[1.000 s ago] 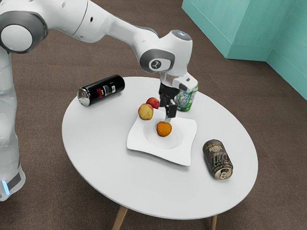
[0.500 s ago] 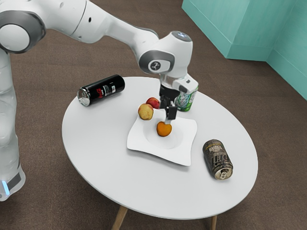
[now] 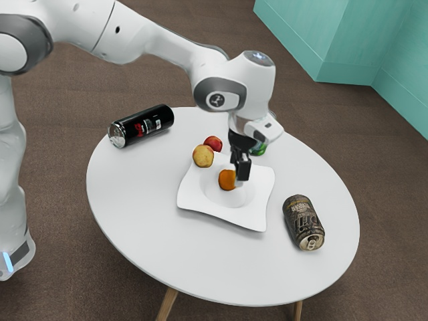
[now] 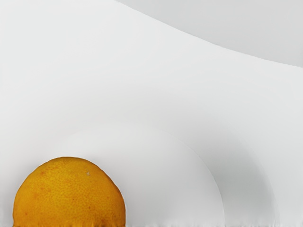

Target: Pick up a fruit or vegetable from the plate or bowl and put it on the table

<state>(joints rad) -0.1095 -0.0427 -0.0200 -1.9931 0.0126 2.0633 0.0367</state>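
Note:
In the exterior view, my gripper (image 3: 239, 182) is low over the white plate (image 3: 257, 215), at the orange fruit's right side, covering part of it. The orange fruit (image 3: 227, 179) rests in the plate's round hollow. In the wrist view the orange fruit (image 4: 69, 196) lies near the lower edge, on the white plate (image 4: 142, 90). Whether my gripper touches the fruit is unclear.
A yellow-red fruit (image 3: 203, 156) and a red one (image 3: 212, 143) sit at the plate's back edge. A black can (image 3: 144, 126) lies at the back left, a dark can (image 3: 304, 222) at the right. Behind my gripper is a green can (image 3: 258, 148).
My hand has moved lower and slightly toward the exterior view's right, now overlapping the orange fruit's right side. The fruit and plate have stayed where they were.

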